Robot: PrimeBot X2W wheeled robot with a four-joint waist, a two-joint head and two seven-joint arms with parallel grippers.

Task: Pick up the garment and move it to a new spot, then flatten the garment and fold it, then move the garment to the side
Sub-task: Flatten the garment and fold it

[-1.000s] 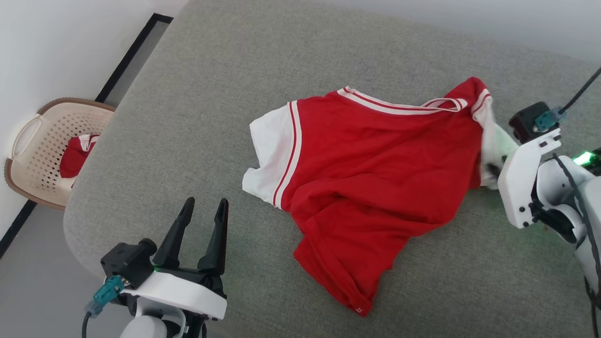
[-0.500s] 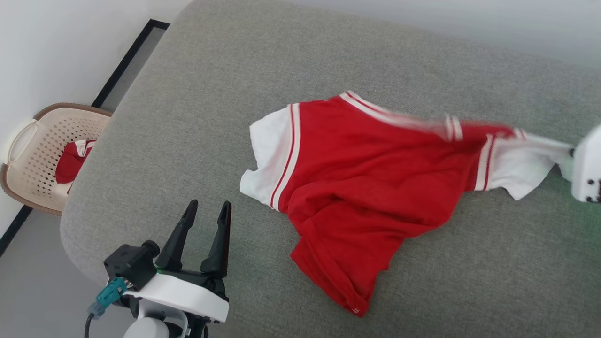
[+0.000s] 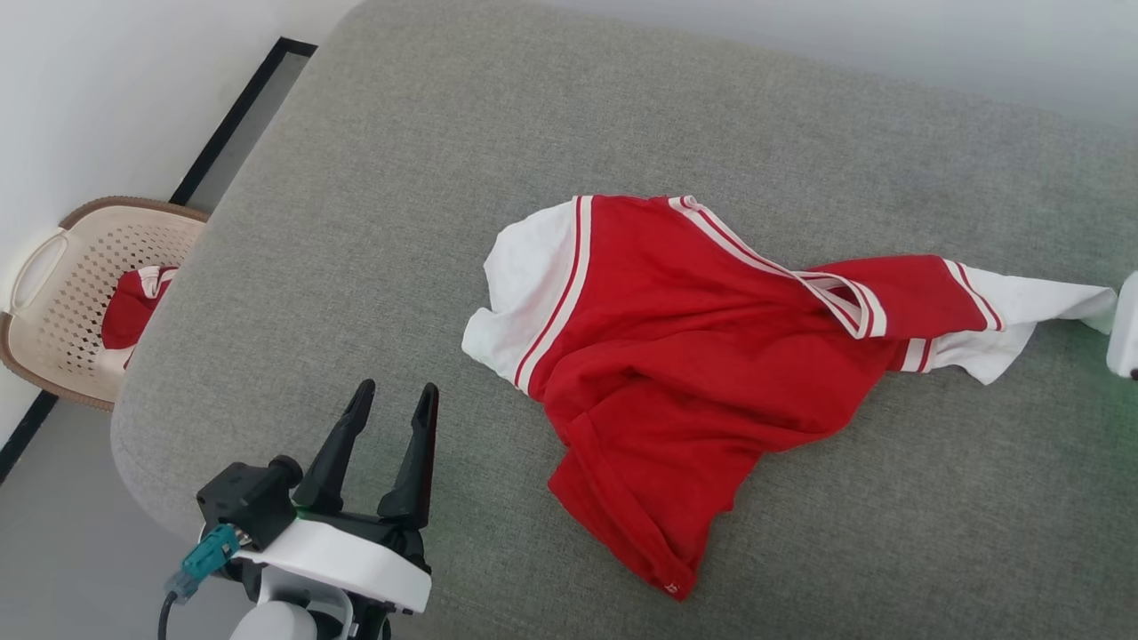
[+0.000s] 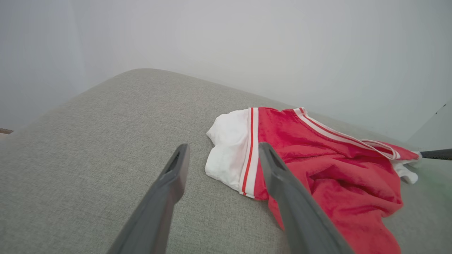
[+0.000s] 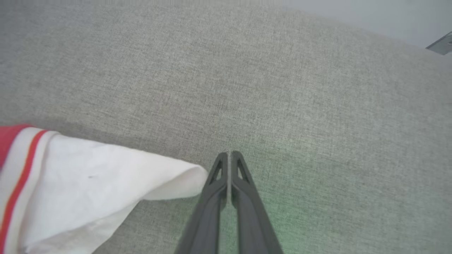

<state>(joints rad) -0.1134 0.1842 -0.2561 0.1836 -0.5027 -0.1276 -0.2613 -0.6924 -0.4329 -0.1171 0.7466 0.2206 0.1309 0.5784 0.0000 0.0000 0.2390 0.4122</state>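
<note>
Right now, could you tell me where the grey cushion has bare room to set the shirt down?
Bare: the far strip of the cushion beyond the garment, the stretch between it and the left gripper, and the near right corner. Crowded: the middle, out to the right edge.

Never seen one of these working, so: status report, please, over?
Left gripper open, clear of the garment. Right gripper shut at the white sleeve tip; grip unclear. Garment rumpled, unfolded, on grey cushion.
</note>
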